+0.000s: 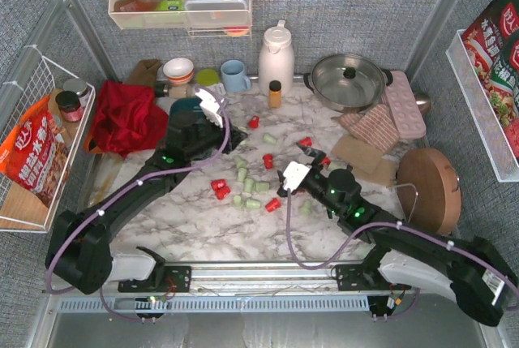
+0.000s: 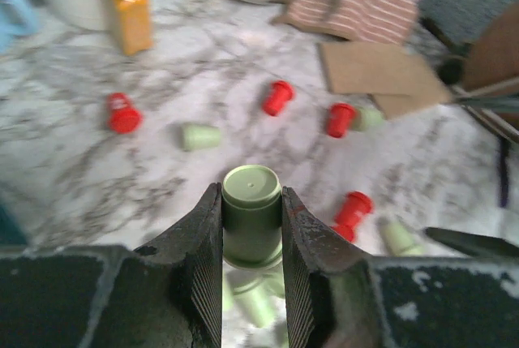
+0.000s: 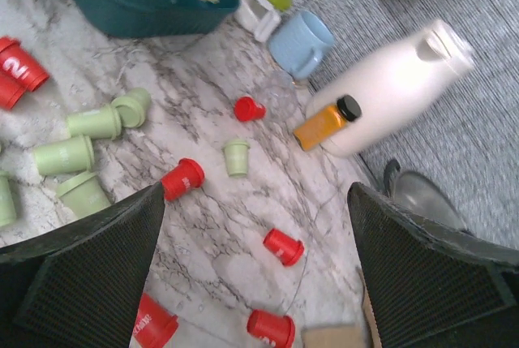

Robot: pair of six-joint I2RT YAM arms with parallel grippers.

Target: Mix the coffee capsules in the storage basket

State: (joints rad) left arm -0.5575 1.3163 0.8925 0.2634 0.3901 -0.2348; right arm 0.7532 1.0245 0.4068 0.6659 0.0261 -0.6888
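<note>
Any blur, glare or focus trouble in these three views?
Top external: even light, sharp throughout, no strong glare. Left wrist: the green capsule pinched in the left claw is fairly crisp, while everything behind it is soft. Right wrist: the white jug is smeared, and the red capsule near the centre is clearer.

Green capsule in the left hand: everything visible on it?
Pale mint green capsule, tapered cup shape, matte plastic look, tiny dimple on its flat round end, which faces the wrist camera. Pinched by its sides between the dark fingers of the left hand, apparently above the marble table; nothing else touches it.
</note>
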